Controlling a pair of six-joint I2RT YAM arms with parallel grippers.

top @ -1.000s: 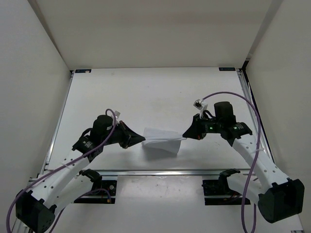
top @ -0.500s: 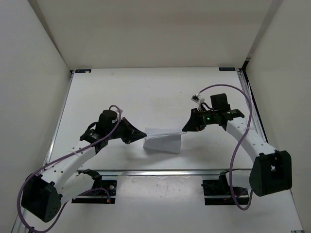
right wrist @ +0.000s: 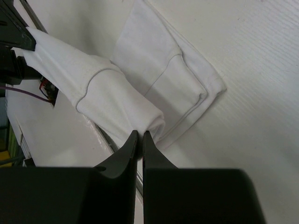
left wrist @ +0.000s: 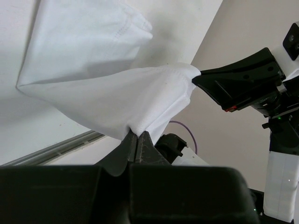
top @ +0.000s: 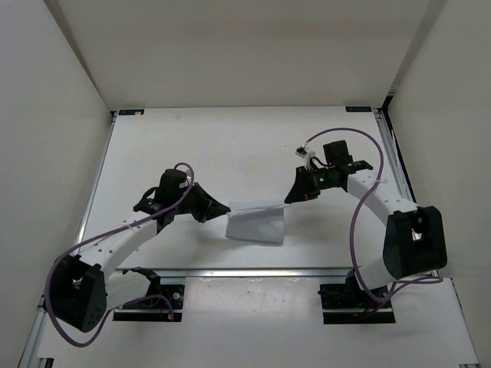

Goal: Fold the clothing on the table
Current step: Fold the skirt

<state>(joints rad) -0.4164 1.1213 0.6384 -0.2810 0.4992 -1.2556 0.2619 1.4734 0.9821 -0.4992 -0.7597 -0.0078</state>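
Note:
The clothing [top: 257, 224] is a small white garment held up between both arms near the front middle of the table [top: 230, 146]. My left gripper [top: 223, 209] is shut on its left corner, and the cloth bunches at my fingertips in the left wrist view [left wrist: 138, 132]. My right gripper [top: 289, 199] is shut on the right corner, pinching a rolled edge [right wrist: 140, 132]. The top edge is stretched between the two grips. The lower part of the clothing [right wrist: 173, 88] hangs down and lies folded on the table.
White walls [top: 46, 115] close in the table on the left, right and back. A metal rail [top: 245, 270] runs along the front edge just below the clothing. Purple cables [top: 349, 134] loop over both arms.
Both grippers have carried the held edge away from the front rail toward the back of the table, and the arms have reached further out. The cloth now hangs flatter below the stretched edge.

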